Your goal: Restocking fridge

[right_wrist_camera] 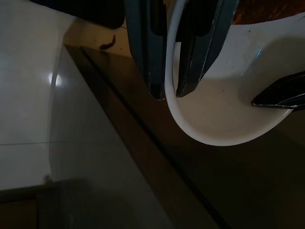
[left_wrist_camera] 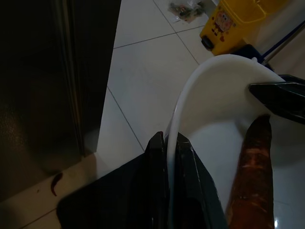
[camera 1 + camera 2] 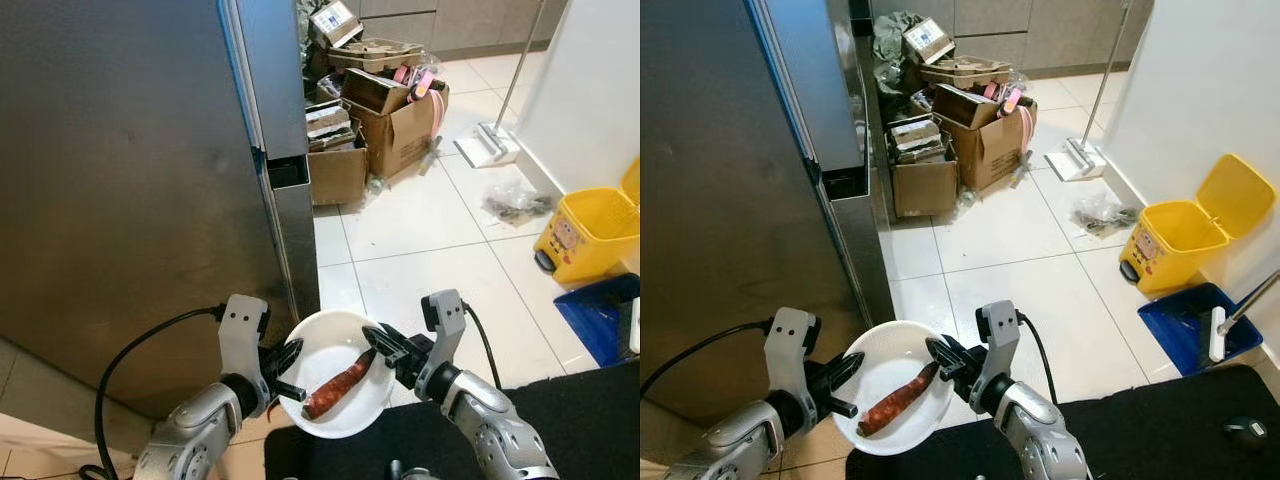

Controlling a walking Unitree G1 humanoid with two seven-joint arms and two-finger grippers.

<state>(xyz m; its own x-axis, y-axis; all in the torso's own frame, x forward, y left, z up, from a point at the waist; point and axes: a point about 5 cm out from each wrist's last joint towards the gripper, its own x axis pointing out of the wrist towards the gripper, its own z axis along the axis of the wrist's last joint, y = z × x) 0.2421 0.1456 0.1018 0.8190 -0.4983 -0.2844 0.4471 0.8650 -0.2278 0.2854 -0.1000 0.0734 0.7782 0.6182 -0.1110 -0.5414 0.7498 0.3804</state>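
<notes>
Both my left jaws (image 3: 283, 372) and right jaws (image 3: 383, 348) pinch the white bowl (image 3: 335, 345) holding a sweet potato (image 3: 338, 385), low centre, above white floor tiles (image 3: 420, 240) beside the steel fridge (image 3: 120, 180).

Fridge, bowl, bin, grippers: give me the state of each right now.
Fridge door: closed.
White bowl: level, held by both grippers, one reddish-brown vegetable lying inside.
Left gripper: shut on the bowl's rim.
Right gripper: shut on the opposite rim.
Yellow bin: lid up.
Cardboard boxes: open, overfilled.
</notes>
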